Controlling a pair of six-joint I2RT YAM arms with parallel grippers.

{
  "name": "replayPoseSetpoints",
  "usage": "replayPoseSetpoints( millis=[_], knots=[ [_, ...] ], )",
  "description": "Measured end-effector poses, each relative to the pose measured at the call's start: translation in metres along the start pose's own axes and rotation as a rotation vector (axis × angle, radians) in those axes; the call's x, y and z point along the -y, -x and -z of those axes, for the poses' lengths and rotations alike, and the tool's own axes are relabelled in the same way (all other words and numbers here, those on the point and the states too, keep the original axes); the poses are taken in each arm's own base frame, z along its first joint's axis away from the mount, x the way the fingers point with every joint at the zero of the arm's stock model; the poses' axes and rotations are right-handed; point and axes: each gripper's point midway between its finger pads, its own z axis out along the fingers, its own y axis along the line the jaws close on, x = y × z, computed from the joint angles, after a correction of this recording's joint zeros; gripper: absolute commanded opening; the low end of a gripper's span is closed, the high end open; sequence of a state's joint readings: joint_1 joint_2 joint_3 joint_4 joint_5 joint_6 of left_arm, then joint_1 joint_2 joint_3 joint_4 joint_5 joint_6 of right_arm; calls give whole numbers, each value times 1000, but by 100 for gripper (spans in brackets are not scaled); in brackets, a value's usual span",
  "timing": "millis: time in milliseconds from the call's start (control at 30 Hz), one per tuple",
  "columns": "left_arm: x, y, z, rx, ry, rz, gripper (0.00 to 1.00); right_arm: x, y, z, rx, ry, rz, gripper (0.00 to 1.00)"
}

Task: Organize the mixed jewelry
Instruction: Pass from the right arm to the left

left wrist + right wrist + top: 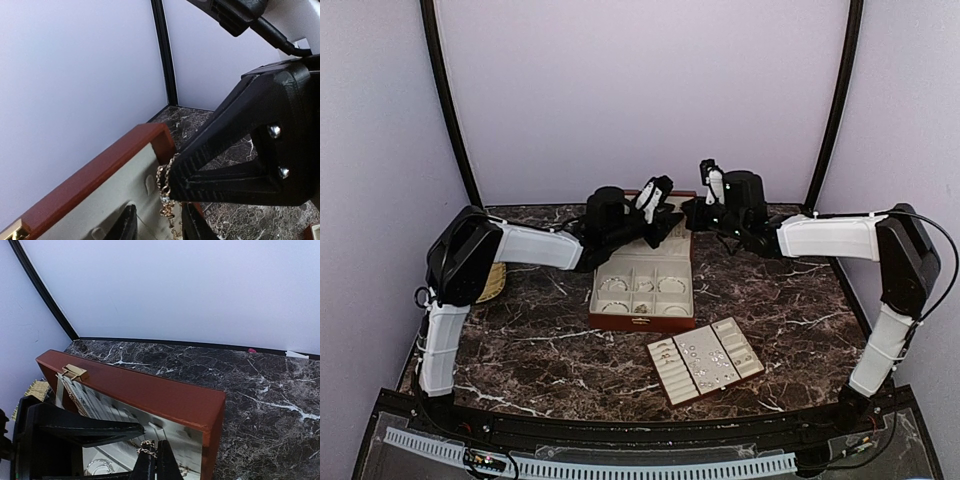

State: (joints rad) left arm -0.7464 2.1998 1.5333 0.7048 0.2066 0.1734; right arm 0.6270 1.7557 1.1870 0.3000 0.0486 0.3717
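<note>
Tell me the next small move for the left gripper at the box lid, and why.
Probably close the left gripper on the gold chain. The right gripper is shut on the chain's upper part against the open lid, and the lower part dangles between the left's open fingers, so pinching there seems natural.

The box (pixel 640 322) stands on the table (pixel 540 340), and the slotted tray (pixel 678 390) with jewelry pieces (pixel 705 355) lies before it, rightward.
</note>
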Motion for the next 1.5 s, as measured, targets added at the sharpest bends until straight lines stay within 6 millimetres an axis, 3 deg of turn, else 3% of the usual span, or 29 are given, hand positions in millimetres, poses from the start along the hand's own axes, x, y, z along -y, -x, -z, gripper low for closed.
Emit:
replayPoseSetpoints(
  millis=[167, 500, 600, 733, 933, 1500],
  knots=[
    [1, -11, -5, -23, -3, 7, 28, 0, -2, 1, -6, 10, -5, 0],
    [0, -22, -12, -51, -4, 32, 2, -3, 9, 9, 18, 29, -7, 0],
    [1, -19, -12, -44, -10, 44, 3, 0, 7, 9, 14, 24, -9, 0],
    [5, -17, -12, -37, -34, 64, 13, 5, 4, 9, 5, 15, -12, 0],
    [8, -14, -12, -25, -53, 81, 19, 4, 3, 9, 2, 19, -13, 0],
    [0, -13, -20, -9, -15, 106, 15, -2, -3, 10, -30, 60, -14, 0]
  ],
)
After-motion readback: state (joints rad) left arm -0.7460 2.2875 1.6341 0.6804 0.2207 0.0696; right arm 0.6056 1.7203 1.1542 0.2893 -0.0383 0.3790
